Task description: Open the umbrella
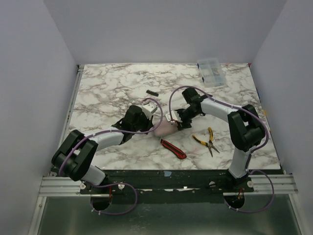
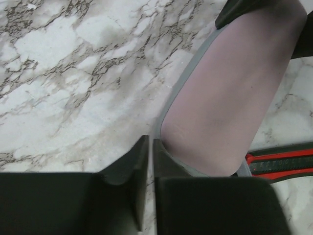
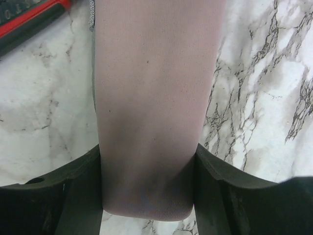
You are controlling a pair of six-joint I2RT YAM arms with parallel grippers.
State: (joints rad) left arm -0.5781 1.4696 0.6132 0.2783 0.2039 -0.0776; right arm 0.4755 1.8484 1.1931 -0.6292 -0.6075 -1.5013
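one right pincer [image 3: 147, 164] tight around the umbrella [image 3: 151, 73], one left pincer [image 2: 150, 147] pressed together just beside it

- The umbrella [image 1: 164, 129] lies flat near the middle of the surface [image 1: 112, 83], between both arms.
- At its left end, just beside it, sits the left gripper [image 2: 150, 147].
- Over on the other side, the right gripper [image 3: 146, 161] straddles it, one jaw against each side.
- In front, toward the arm bases, lies a cutter [image 1: 173, 149].
- Right of that cutter, the pliers [image 1: 208, 140].
- Behind the umbrella, a small toothed piece [image 1: 152, 93]; the box [image 1: 211, 72] is in the far right corner.
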